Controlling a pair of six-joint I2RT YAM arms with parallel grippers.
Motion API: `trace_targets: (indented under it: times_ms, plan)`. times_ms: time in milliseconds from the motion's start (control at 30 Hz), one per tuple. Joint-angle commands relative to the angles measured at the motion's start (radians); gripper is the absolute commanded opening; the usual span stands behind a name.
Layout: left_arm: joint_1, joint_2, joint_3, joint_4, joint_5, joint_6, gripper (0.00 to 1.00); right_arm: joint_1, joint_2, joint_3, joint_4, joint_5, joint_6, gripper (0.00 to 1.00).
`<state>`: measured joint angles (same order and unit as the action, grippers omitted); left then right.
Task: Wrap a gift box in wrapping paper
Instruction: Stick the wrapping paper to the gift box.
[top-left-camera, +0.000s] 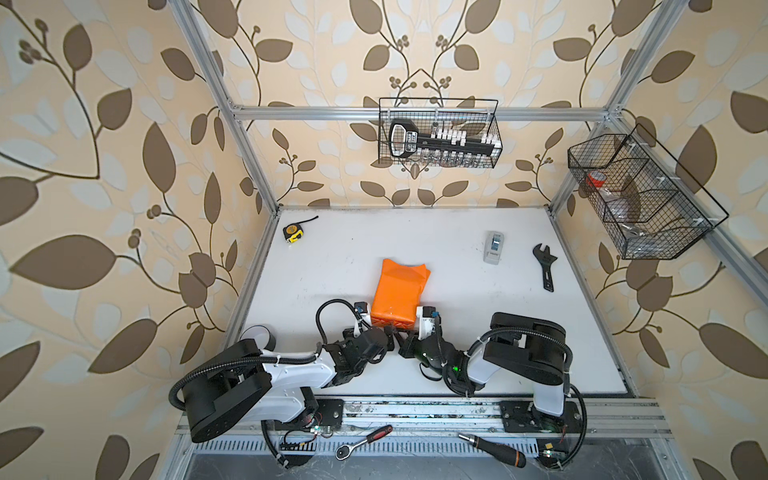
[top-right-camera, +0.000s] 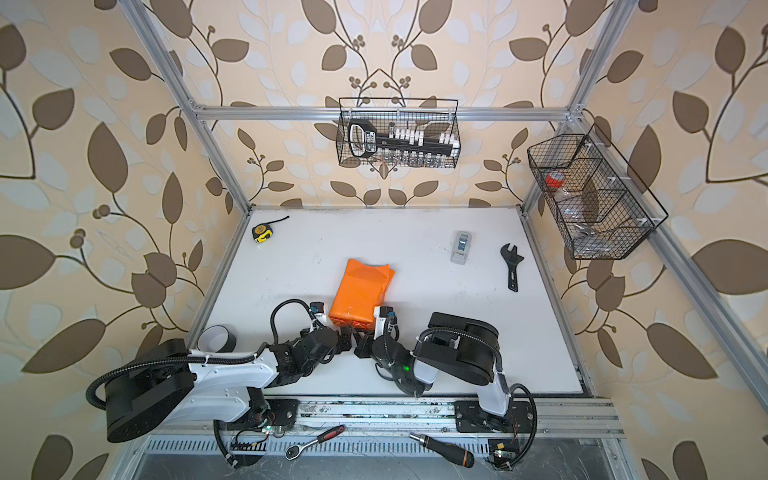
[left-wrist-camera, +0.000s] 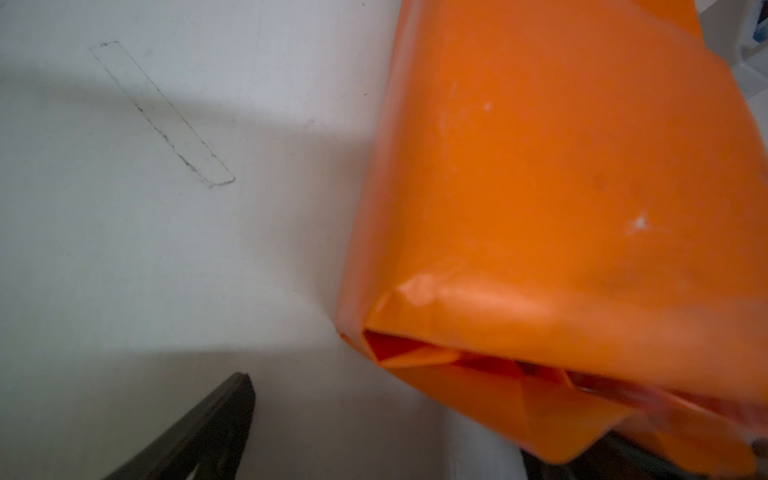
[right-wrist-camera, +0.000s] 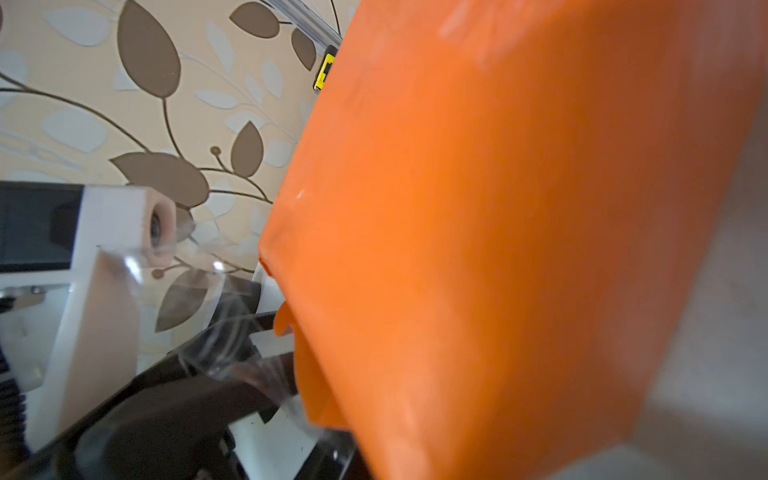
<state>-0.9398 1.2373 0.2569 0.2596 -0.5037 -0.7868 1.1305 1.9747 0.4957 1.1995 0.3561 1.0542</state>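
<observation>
Left arm (top-left-camera: 291, 368) and right arm (top-left-camera: 523, 353) meet at the near end of the orange wrapping paper (top-left-camera: 399, 291), folded into a parcel mid-front on the desk (top-left-camera: 478, 324). Left fingers (left-wrist-camera: 199, 436) gape wide beside it; right fingers (top-left-camera: 402, 337) are pinched closed. Bare surface flanks both long edges.

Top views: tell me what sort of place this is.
Likely a robot test cell dressed as a home workshop: an aluminium frame lined with leaf wallpaper, a wire basket holding a socket set, and a wrench on the white table.
</observation>
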Motion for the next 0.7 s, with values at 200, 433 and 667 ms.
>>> trace_targets:
  times_ms: [200,433,667]
  plan:
    - [0.016,-0.005,0.022,0.010,0.008,0.015,0.99,-0.035,0.046,0.032,0.073,0.014,0.011,0.03]
    - [0.016,-0.038,0.022,-0.031,0.007,0.021,0.99,-0.054,0.044,0.026,0.099,0.021,0.027,0.02]
    - [0.018,-0.107,0.021,-0.107,-0.013,0.033,0.99,-0.058,0.041,0.022,0.103,0.024,0.036,0.02]
